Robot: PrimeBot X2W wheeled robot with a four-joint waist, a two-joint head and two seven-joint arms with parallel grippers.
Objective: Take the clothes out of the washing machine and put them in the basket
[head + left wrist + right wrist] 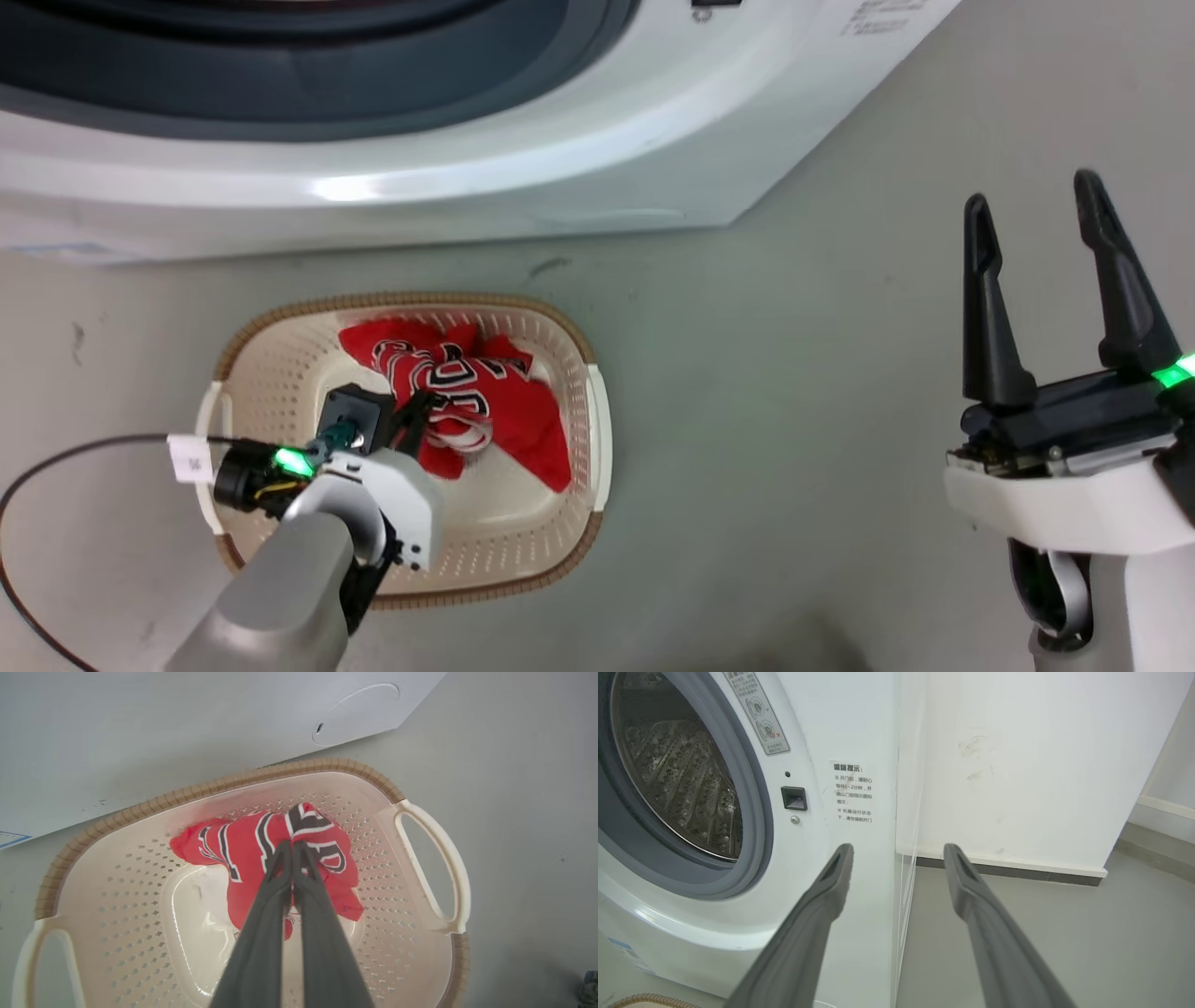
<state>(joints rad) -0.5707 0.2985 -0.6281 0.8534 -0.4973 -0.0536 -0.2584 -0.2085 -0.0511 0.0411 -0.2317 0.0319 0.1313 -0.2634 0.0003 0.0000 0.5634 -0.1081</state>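
Note:
The cream basket [597, 425] [117, 812] stands on the floor just in front of the white washing machine [467, 177] [808, 742]. Red clothes [513, 411] [243, 844] with black and white lettering lie bunched in it. My left gripper [415, 415] [292, 847] reaches down into the basket, shut on the red jersey. Off to the right, above bare floor, my right gripper [1032, 205] [896, 851] stands open and holds nothing. The steel drum [677, 774] shows through the porthole; no fabric is visible in the part I see.
Grey floor [794, 373] spreads right of the basket. A black cable [56, 467] loops from my left wrist at the left. A white wall [1017, 765] with a dark skirting runs beside the machine's right side.

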